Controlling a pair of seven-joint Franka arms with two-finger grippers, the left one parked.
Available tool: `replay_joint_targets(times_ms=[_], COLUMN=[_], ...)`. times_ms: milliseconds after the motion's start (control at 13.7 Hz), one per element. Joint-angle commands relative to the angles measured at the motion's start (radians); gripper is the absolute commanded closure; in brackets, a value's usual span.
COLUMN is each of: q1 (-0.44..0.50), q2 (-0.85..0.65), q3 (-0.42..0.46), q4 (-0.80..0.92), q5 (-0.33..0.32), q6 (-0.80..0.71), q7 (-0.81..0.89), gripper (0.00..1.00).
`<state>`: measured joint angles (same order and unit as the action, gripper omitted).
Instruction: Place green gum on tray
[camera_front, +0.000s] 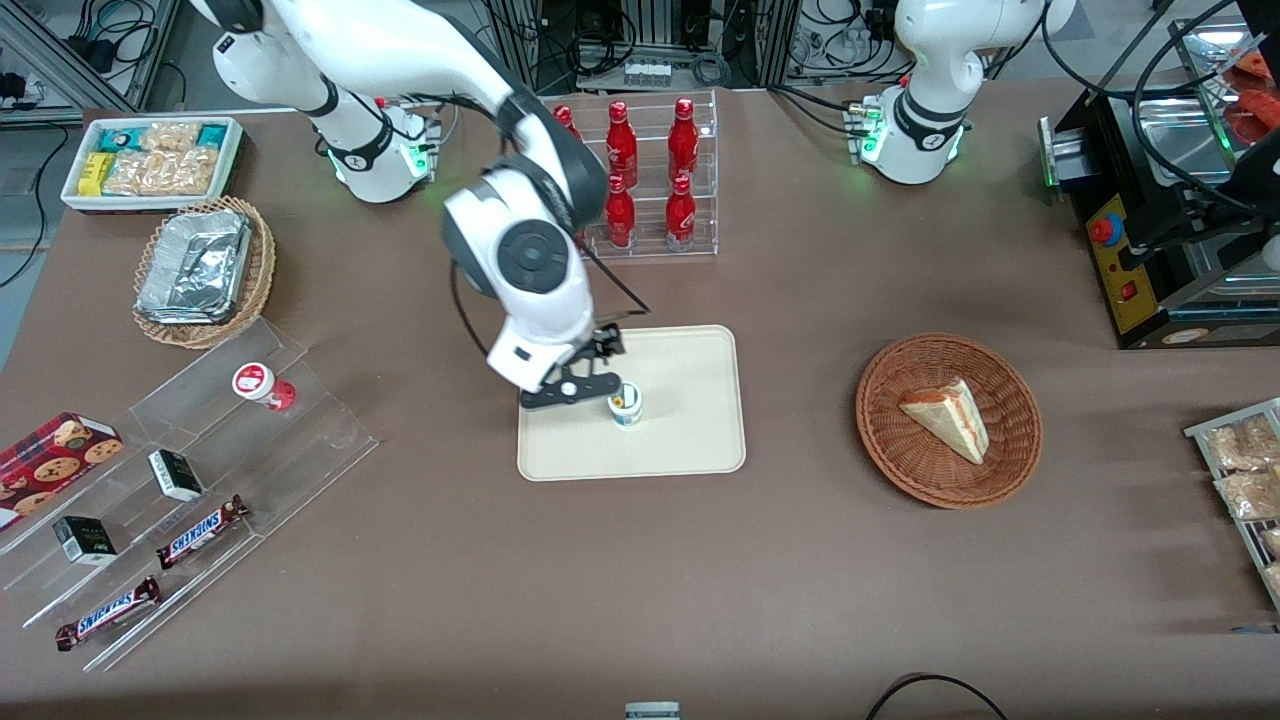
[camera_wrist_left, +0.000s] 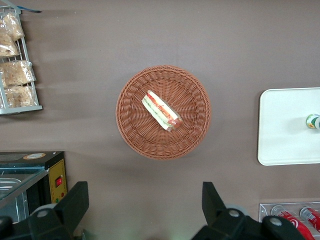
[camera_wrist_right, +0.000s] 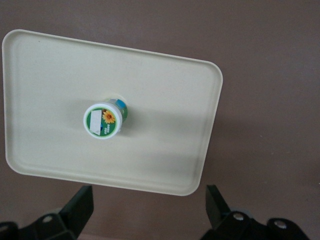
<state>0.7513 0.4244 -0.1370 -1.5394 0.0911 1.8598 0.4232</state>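
The green gum (camera_front: 627, 405) stands upright on the beige tray (camera_front: 690, 420), near the tray's middle, with nothing holding it. Its green-and-white lid with a flower shows in the right wrist view (camera_wrist_right: 103, 120), on the tray (camera_wrist_right: 165, 90). The gum also shows in the left wrist view (camera_wrist_left: 313, 121) on the tray (camera_wrist_left: 285, 125). My right gripper (camera_front: 588, 368) is open and empty. It hangs raised above the tray's edge, beside the gum toward the working arm's end. In the right wrist view the gripper (camera_wrist_right: 148, 205) is over the table just off the tray's rim.
A round wicker basket (camera_front: 1010, 400) with a sandwich lies toward the parked arm's end. A clear rack of red bottles (camera_front: 650, 180) stands farther from the front camera than the tray. A clear stepped stand (camera_front: 200, 470) holds a red-lidded bottle (camera_front: 262, 385) and snack bars.
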Motion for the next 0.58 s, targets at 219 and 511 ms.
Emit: replay_joint_targets(times_ms=[219, 511], q1=[-0.084, -0.208], q2=[-0.140, -0.190], q3=[0.005, 0.005], q4=[-0.018, -0.018], q5=[-0.016, -0.016], q6=[-0.192, -0.266], q7=[-0.154, -0.331], gripper=[0.00, 0.00])
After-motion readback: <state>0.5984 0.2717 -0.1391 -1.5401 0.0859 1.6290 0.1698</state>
